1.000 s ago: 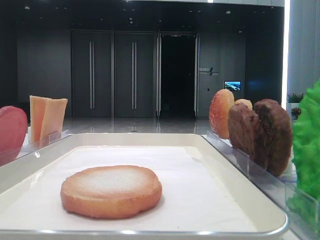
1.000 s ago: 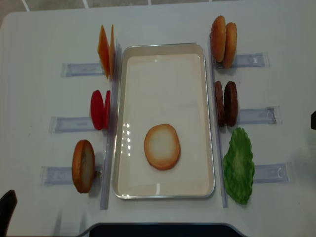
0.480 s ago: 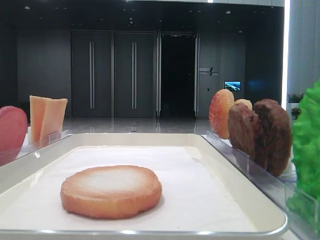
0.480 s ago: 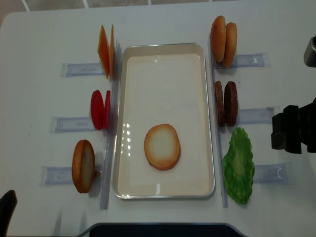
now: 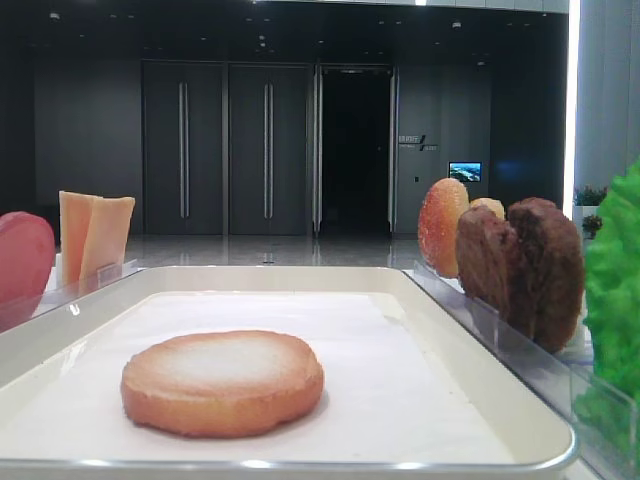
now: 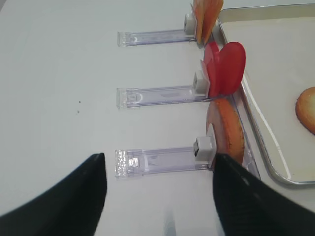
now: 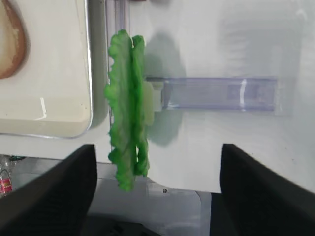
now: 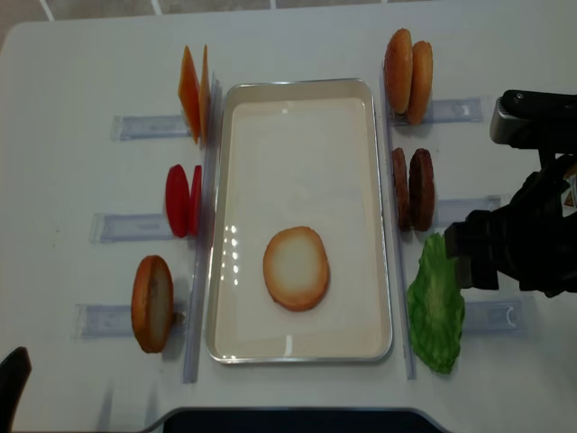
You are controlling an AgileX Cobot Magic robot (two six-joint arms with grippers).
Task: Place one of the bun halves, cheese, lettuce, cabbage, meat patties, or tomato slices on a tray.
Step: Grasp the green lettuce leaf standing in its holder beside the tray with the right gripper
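The right hand, wide open and empty, hovers just right of the upright lettuce, likely light and floppy; best pinched across its flat faces.

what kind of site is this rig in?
Probably a demo table in an office lobby: dark double doors, a small wall screen, and fake burger parts racked beside a white tray.
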